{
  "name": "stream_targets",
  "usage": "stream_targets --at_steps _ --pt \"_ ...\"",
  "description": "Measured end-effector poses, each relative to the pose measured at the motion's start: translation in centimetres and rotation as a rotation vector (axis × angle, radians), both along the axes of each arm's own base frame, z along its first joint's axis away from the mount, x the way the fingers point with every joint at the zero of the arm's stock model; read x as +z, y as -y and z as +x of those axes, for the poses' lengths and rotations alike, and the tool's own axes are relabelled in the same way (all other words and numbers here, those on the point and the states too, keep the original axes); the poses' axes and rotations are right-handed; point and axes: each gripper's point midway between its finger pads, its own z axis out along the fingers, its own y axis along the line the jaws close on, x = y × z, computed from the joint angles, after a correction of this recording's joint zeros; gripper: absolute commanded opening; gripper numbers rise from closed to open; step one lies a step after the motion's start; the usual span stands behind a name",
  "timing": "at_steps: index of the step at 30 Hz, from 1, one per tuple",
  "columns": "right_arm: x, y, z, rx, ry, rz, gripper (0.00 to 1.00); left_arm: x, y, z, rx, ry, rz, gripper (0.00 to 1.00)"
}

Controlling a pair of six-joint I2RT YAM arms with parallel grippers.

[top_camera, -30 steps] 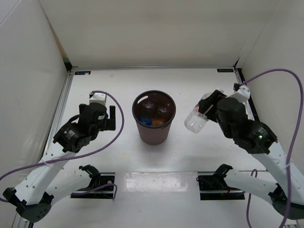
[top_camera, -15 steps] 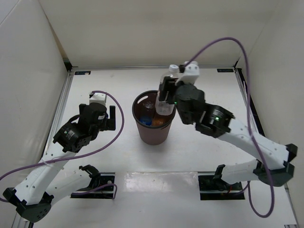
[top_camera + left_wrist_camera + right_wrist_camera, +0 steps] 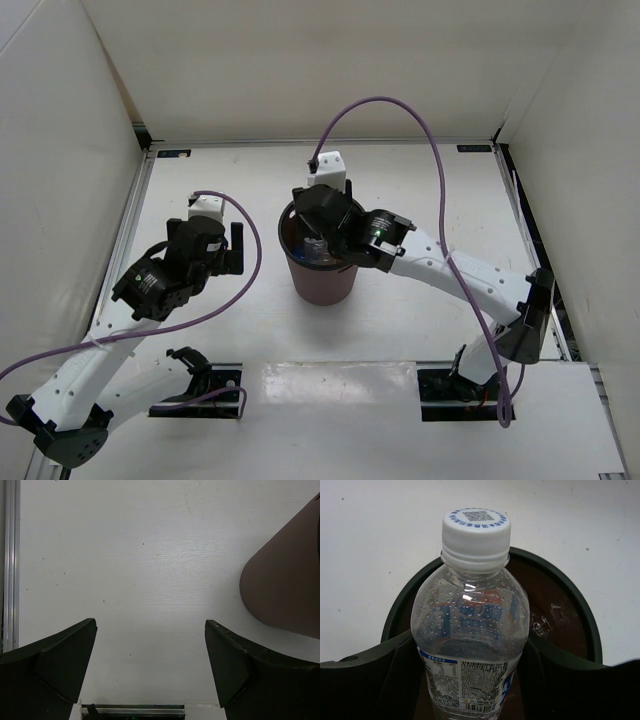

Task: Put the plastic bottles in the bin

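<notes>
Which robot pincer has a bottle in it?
The right pincer: it grips a clear white-capped bottle over the bin. The left pincer is open and empty.

Bottle (image 3: 470, 645): clear plastic, small drops on its wall, cap end pointing toward the camera.
Cap (image 3: 476, 527): white, a square printed code on top.
Label (image 3: 465, 680): white and blue, on the lower part.
Right gripper (image 3: 470, 652): dark fingers (image 3: 375, 675) press the bottle from both sides.
Bin (image 3: 580, 615): dark rim, brown inside, behind the bottle.
Table (image 3: 380, 540): white, around the bin.
</notes>
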Motion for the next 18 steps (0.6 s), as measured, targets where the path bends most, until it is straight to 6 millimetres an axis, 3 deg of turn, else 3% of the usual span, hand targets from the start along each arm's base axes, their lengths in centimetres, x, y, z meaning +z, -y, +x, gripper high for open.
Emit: stream_targets --at_steps 2,5,6,7,8,13,18 --pt "-0.5 -0.1 -0.4 0.0 -0.014 -0.005 0.03 0.0 0.0 0.0 0.0 0.0 0.0 1.0" --pt "-0.9 -0.2 -1.2 -0.016 -0.021 0.001 0.3 0.0 0.0 0.0 0.0 0.0 0.0 1.0" --pt "-1.1 -0.3 -1.6 -0.022 -0.025 -0.002 0.5 0.0 0.0 0.0 0.0 0.0 0.0 1.0" --pt "-1.4 -0.3 -1.8 -0.027 -0.025 -0.003 0.61 0.0 0.0 0.0 0.0 0.0 0.0 1.0" --pt "-1.6 -0.4 -2.1 -0.028 -0.026 -0.006 0.87 0.0 0.0 0.0 0.0 0.0 0.0 1.0" --pt "-2.3 -0.1 -3.0 -0.055 -0.015 -0.032 0.9 0.0 0.0 0.0 0.0 0.0 0.0 1.0" --pt "-2.0 1.1 -2.6 -0.088 -0.003 -0.052 0.9 -0.1 0.1 0.1 0.0 -0.005 0.003 1.0"
